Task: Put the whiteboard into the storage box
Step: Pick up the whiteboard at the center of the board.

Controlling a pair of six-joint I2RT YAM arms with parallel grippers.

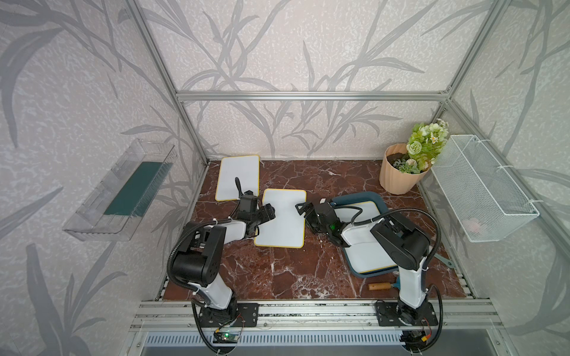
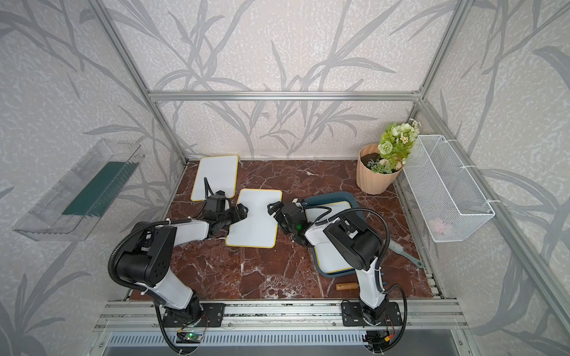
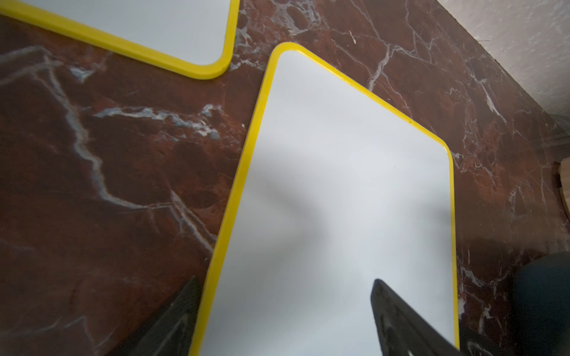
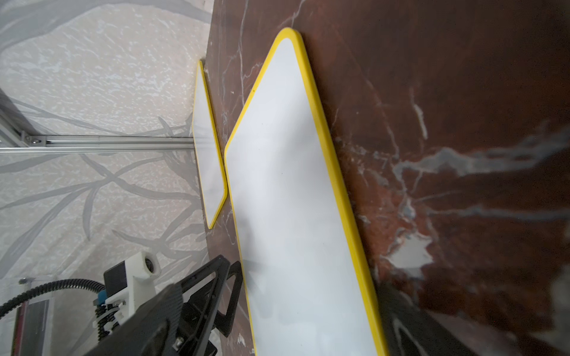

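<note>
**Workspace seen from above, nearest row first.** Closest to me, by the front rail, a wooden-handled tool [image 1: 379, 286] lies on the marble table [image 1: 277, 271]. Just beyond it sits the storage box [image 1: 361, 194], on the right side under my right arm. A whiteboard in the box [image 1: 370, 255] lies flat inside its low walls, so I judge that part of the job done. The arm hides some of the tray, and I cannot tell whether more than one board is in there.

**Middle row.** The middle whiteboard [image 1: 285, 222] lies flat on the table, apart from the box. My left gripper [image 1: 270, 212] stands at one long edge of it with its jaws spread and nothing in them. The left wrist view shows one of its fingers [image 3: 401, 320] over the white face and the other outside the yellow rim. My right gripper [image 1: 300, 208] faces it from the opposite long edge, likewise released and empty. I take this board to be the next one to move; no grasp has been made on it.

**Far row.** The far whiteboard [image 1: 239, 175] rests untouched in the back corner on the left. A flower pot [image 1: 398, 175] stands at the back on the right.

**Progress.** Two boards are on the table, so I judge the task roughly one third complete.
</note>
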